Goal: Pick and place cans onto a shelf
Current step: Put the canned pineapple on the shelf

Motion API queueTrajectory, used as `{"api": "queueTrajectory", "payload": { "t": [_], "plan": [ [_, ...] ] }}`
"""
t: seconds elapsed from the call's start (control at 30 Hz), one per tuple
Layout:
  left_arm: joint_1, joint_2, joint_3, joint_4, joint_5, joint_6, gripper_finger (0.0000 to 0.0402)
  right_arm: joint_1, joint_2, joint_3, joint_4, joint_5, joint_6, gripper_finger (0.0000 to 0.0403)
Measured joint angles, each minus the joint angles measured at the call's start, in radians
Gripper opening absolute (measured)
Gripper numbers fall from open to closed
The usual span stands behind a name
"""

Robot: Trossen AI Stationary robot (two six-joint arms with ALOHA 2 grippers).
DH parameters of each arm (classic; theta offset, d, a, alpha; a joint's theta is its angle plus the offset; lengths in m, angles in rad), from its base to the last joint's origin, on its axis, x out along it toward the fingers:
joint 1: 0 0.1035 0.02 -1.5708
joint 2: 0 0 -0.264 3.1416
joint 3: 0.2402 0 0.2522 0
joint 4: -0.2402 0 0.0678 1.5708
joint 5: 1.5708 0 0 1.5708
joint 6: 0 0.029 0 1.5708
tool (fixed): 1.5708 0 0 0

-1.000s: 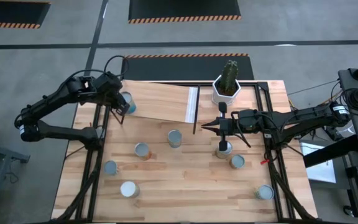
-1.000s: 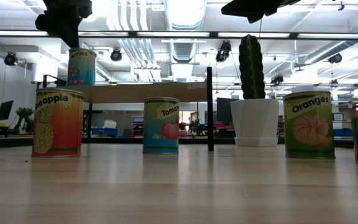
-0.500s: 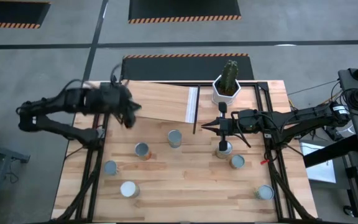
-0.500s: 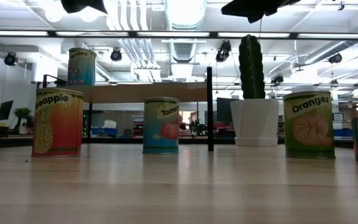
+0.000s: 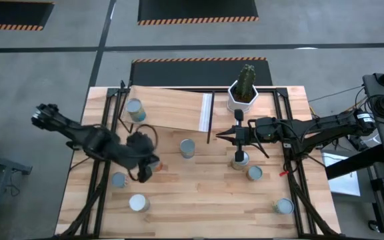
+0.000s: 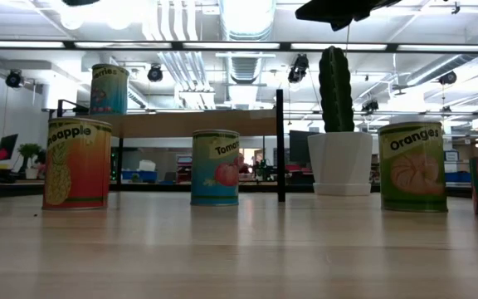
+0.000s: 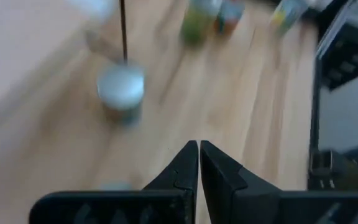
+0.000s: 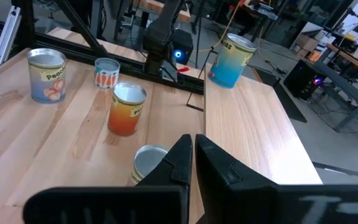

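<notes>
My planked tabletop (image 5: pixel 199 193) stands on grey floor. One can (image 5: pixel 135 109) sits on the pale shelf (image 5: pixel 172 110); others dot the planks. My left tool (image 5: pixel 145 172) hangs over the planks, fingers pressed together, empty. My right tool (image 5: pixel 223 135), likewise pinched empty, waits beside the cactus pot (image 5: pixel 243 97).

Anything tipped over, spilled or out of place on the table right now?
Nothing stands out. One can stands upright on the shelf; the other cans on the tabletop are upright too. The cactus pot sits upright beside the shelf's end.
</notes>
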Motion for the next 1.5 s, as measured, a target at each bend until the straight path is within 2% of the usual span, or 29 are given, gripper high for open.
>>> {"api": "queueTrajectory", "payload": {
  "t": [0.07,0.17,0.3,0.4,0.57,0.87,1.03,1.2,1.5],
  "plan": [
    [0.003,0.044,-0.001,-0.070,0.091,-0.083,0.0000,0.000,0.000,0.000,0.000,0.000,0.000,0.0009],
    [0.002,0.110,-0.008,-0.161,0.207,-0.117,0.0000,0.000,0.000,0.000,0.001,0.000,-0.007,0.0009],
    [0.003,0.173,-0.009,-0.231,0.232,-0.120,0.0008,0.000,0.000,0.000,0.001,0.000,-0.010,0.0009],
    [0.019,0.190,-0.008,-0.249,0.232,-0.105,0.0035,0.000,0.000,0.000,0.001,0.000,-0.011,0.0009],
    [0.070,0.197,-0.015,-0.260,0.225,-0.145,0.0120,0.000,0.000,0.000,0.000,0.000,-0.011,0.0009],
    [0.098,0.198,-0.038,-0.258,0.101,-0.304,0.0310,0.000,0.000,0.000,-0.011,0.000,-0.019,0.0009],
    [0.096,0.198,-0.115,-0.243,0.101,-0.394,0.0373,0.000,0.000,0.000,-0.015,0.000,-0.021,0.0009],
    [0.097,0.198,-0.176,-0.220,0.097,-0.401,0.0388,0.000,0.000,0.000,-0.014,0.000,-0.021,0.0009],
    [0.097,0.197,-0.182,-0.157,0.092,-0.381,0.0386,0.000,0.000,0.001,-0.014,0.000,-0.027,0.0009]
  ]
}}
